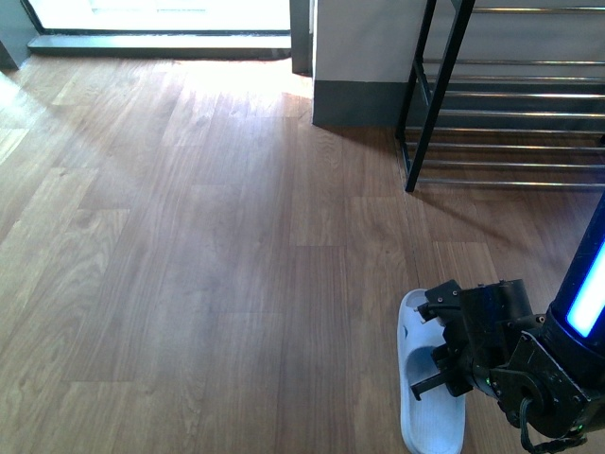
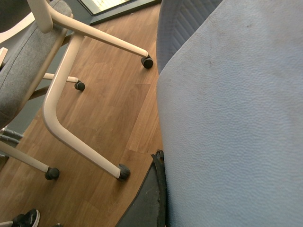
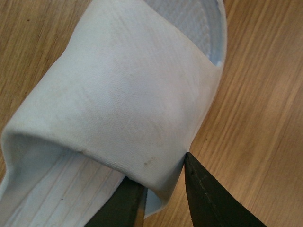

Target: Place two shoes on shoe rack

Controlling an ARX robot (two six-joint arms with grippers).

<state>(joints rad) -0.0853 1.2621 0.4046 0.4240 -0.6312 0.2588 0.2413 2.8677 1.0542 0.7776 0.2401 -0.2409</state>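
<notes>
The shoes here are pale blue-white slippers. In the front view one slipper (image 1: 430, 416) lies on the wood floor at the lower right, and my right gripper (image 1: 442, 357) is closing on its strap. The right wrist view shows that strap (image 3: 128, 94) with its edge between the two dark fingers (image 3: 208, 198). A second slipper (image 2: 227, 118) fills the left wrist view, pressed against one dark finger (image 2: 149, 198) of my left gripper (image 2: 162, 182); the other finger is hidden behind it. The shoe rack (image 1: 501, 113), black-framed with chrome bars, stands at the far right.
A grey-and-white wall column (image 1: 359, 66) stands left of the rack, with a bright doorway (image 1: 161, 19) beyond. The left wrist view shows a chair's cream legs (image 2: 71, 127) on black casters (image 2: 123, 172), and a dark sneaker (image 2: 26, 218) on the floor.
</notes>
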